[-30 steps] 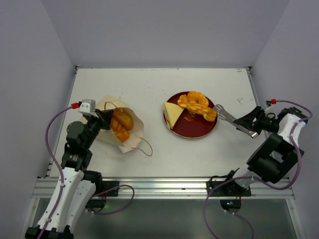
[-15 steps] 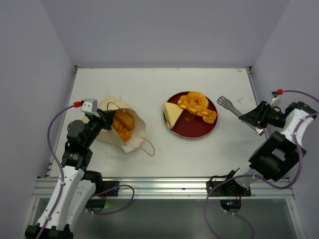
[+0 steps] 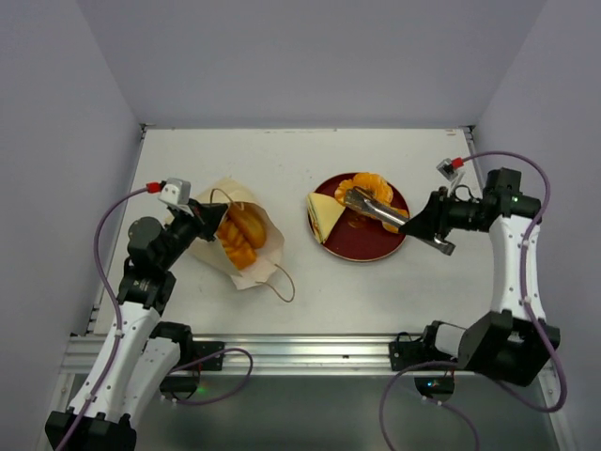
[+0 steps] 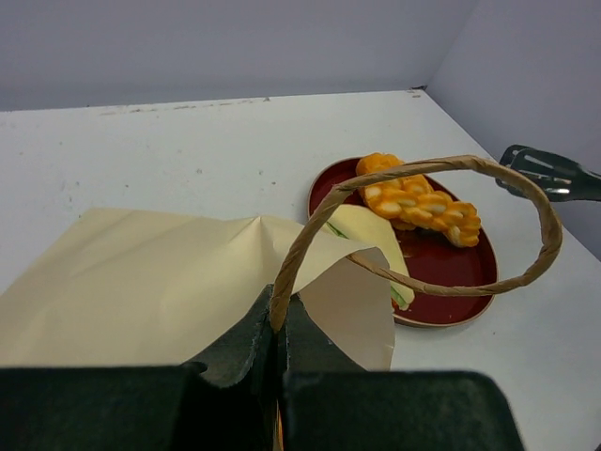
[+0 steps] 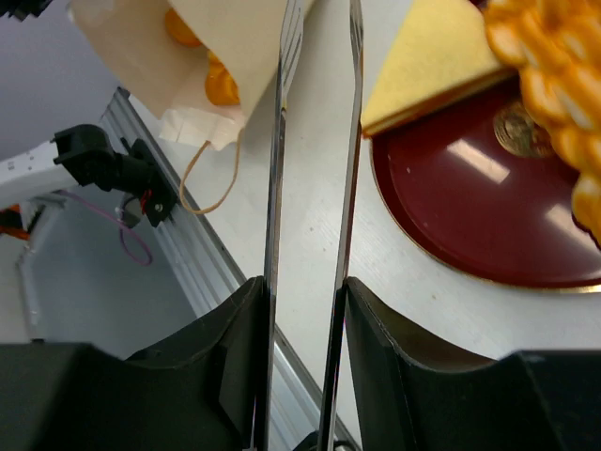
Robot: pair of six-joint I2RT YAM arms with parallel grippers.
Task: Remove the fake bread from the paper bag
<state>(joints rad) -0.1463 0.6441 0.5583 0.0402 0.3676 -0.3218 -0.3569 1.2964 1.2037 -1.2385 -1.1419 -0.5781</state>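
The paper bag (image 3: 254,266) lies on its side at the left, mouth toward the arms' bases. Orange fake bread (image 3: 242,232) shows in that mouth. My left gripper (image 3: 202,224) is shut on the bag's brown loop handle (image 4: 413,169), which arches up from its jaws. A pale sandwich (image 3: 324,214) and a braided loaf (image 3: 376,188) rest on the red plate (image 3: 371,246). My right gripper (image 3: 427,225) is shut on metal tongs (image 3: 376,209). The tongs' tips hang over the plate, with nothing between their two arms (image 5: 282,141).
White walls close in the table on three sides. An aluminium rail (image 3: 310,349) runs along the near edge. The bag's second loop handle (image 3: 280,280) trails on the table toward that rail.
My right arm has swung left and carried the tongs from beside the plate to over it, their arms squeezed closer together. My left gripper has tugged the bag slightly to the right.
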